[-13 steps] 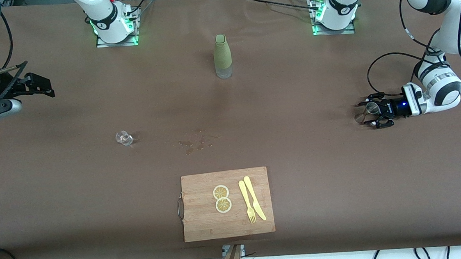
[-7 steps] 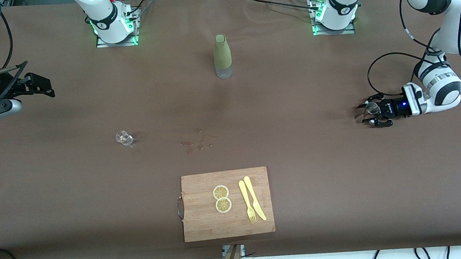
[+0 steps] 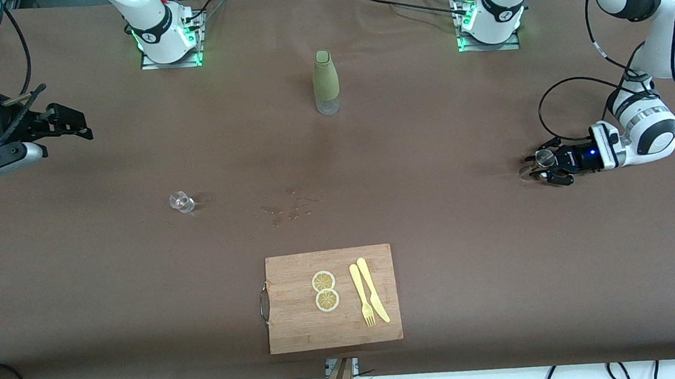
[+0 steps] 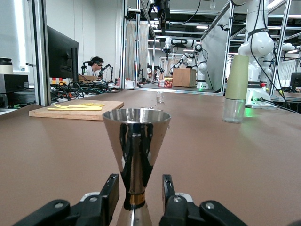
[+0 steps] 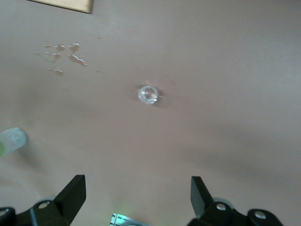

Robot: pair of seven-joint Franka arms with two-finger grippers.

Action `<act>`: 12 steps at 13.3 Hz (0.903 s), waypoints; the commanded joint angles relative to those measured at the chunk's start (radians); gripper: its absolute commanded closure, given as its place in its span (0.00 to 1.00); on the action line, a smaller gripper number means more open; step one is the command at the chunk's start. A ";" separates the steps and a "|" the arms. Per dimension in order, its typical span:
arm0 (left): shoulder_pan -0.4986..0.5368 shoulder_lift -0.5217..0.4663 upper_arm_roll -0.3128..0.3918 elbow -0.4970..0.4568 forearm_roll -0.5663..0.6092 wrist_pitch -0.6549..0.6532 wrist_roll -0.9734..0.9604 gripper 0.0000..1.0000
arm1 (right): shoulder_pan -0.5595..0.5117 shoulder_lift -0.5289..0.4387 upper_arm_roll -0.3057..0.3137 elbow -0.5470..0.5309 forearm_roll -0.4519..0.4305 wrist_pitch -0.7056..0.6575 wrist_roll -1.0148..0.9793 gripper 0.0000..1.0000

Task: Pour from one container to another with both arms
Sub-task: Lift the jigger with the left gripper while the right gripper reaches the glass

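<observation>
A steel jigger (image 4: 136,155) is seen standing upright on the brown table (image 3: 436,218), at the left arm's end. It is flanked at its narrow waist by the fingers (image 4: 109,197) of the left gripper (image 3: 543,167), which is held low at the table's surface. The jaws are drawn in close to the waist, yet whether they are pressed against the metal cannot be told from the views.

A small clear glass (image 3: 182,202) is placed on the table toward the right arm's end, well apart from the jigger. Over that end of the table the right gripper (image 3: 70,127) is held in the air with its jaws spread wide and nothing between them; in the right wrist view the glass (image 5: 148,94) is seen below it.

Between the two arms' bases, a bottle (image 3: 325,82) with a green sleeve and a clear bottom is stood upright. Scattered drops of liquid (image 3: 288,208) are seen on the table nearer to the front camera than the bottle. Nearer still, a wooden cutting board (image 3: 300,331) is laid, and on it two lemon slices (image 3: 325,291) touching each other, with a yellow fork (image 3: 361,296) and a yellow knife (image 3: 373,290) just beside them.
</observation>
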 commanded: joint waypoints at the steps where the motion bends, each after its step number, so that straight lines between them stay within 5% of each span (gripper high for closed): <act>1: -0.002 0.015 0.009 0.005 -0.011 -0.002 0.137 0.55 | -0.007 0.018 -0.003 0.013 0.049 -0.001 -0.106 0.01; 3: -0.002 0.016 0.010 0.005 -0.011 -0.002 0.137 0.61 | -0.015 0.039 -0.007 0.012 0.104 -0.004 -0.202 0.01; 7: -0.002 0.018 0.010 0.005 -0.010 0.001 0.139 0.97 | -0.019 0.080 -0.009 -0.023 0.109 0.043 -0.501 0.01; 12: -0.015 0.056 0.007 0.037 0.007 0.004 0.137 1.00 | -0.079 0.203 -0.009 -0.079 0.257 0.177 -1.012 0.01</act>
